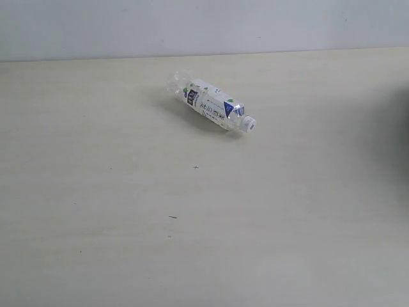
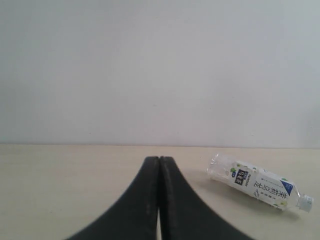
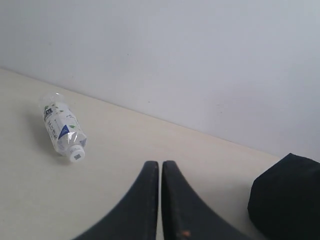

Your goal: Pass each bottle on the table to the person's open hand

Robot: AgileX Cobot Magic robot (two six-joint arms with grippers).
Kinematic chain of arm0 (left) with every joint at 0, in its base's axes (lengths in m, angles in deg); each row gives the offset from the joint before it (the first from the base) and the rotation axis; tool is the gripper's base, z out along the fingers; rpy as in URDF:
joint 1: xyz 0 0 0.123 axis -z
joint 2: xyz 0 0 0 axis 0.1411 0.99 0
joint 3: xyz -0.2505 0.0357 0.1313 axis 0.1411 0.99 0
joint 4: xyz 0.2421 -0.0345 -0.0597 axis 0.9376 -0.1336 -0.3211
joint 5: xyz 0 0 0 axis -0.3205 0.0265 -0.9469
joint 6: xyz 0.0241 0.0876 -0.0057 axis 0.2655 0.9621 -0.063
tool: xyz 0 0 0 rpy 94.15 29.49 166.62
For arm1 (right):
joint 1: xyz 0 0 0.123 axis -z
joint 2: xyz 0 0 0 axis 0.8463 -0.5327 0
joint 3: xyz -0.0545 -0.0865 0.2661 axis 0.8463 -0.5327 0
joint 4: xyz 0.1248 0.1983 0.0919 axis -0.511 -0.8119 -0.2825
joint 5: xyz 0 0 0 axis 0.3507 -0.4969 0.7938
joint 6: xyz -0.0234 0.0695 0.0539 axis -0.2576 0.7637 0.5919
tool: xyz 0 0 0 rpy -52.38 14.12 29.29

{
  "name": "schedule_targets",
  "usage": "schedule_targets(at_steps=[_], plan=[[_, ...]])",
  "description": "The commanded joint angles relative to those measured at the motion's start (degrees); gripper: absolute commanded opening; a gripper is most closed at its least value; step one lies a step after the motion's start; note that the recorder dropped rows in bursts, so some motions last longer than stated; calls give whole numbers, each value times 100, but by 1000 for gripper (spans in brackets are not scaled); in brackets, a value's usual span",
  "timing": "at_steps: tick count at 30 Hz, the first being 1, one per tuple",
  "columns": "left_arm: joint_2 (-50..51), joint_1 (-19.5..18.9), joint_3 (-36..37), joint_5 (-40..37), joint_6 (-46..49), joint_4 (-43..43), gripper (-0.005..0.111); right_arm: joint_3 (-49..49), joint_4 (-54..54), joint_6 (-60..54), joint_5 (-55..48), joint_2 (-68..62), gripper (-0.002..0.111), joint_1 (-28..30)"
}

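One clear bottle [image 1: 211, 104] with a white, green and blue label and a white cap lies on its side on the pale beige table [image 1: 128, 224], cap toward the near right. It also shows in the left wrist view as the bottle [image 2: 260, 186] and in the right wrist view as the bottle [image 3: 62, 127]. My left gripper [image 2: 159, 161] is shut and empty, well apart from the bottle. My right gripper [image 3: 160, 165] is shut with only a hairline gap, holding nothing. Neither gripper appears in the exterior view. The person's open hand is out of view.
A plain pale wall [image 1: 204, 25] runs behind the table's far edge. A dark rounded black shape [image 3: 287, 197] sits at the table's edge beside my right gripper. A faint dark shadow [image 1: 399, 141] lies at the exterior view's right border.
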Motion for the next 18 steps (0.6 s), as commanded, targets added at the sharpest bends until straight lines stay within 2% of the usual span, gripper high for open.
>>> schedule_targets(at_steps=[1, 14, 18], plan=[[-37, -13, 13, 13, 30, -21, 0, -26, 34, 26, 79, 27, 4, 17], [-37, -13, 13, 13, 30, -21, 0, -26, 34, 26, 79, 27, 4, 17], [-37, -13, 13, 13, 30, -21, 0, -26, 99, 16, 367, 27, 4, 17]])
